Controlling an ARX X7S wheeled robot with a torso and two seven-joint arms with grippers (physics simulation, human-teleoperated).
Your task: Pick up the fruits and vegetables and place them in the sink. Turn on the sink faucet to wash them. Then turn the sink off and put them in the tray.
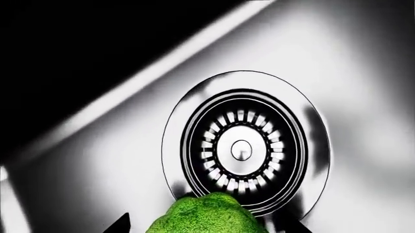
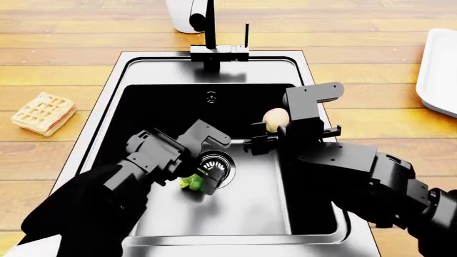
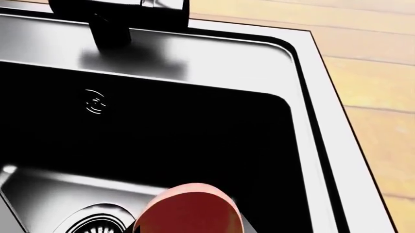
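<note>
In the head view both arms are over the black sink [image 2: 114,85]. My left gripper [image 2: 203,184] is low on the basin floor beside the steel drain [image 2: 216,163], around the green broccoli [image 2: 188,182]. In the left wrist view the broccoli [image 1: 207,216] sits between the dark fingertips [image 1: 120,224], with a strip of bare floor on each side, so the jaws stand open. The drain [image 1: 241,149] lies just beyond it. My right gripper [image 2: 270,131] is shut on the egg [image 2: 275,119] and holds it above the basin; the egg also shows in the right wrist view [image 3: 189,209]. The black faucet [image 2: 211,40] stands behind the sink.
The white tray [image 2: 439,69] is at the right edge of the wooden counter. A golden waffle [image 2: 44,113] lies left of the sink. A white pot [image 2: 187,13] stands behind the faucet. The faucet base [image 3: 120,14] and the sink's right rim [image 3: 318,121] show in the right wrist view.
</note>
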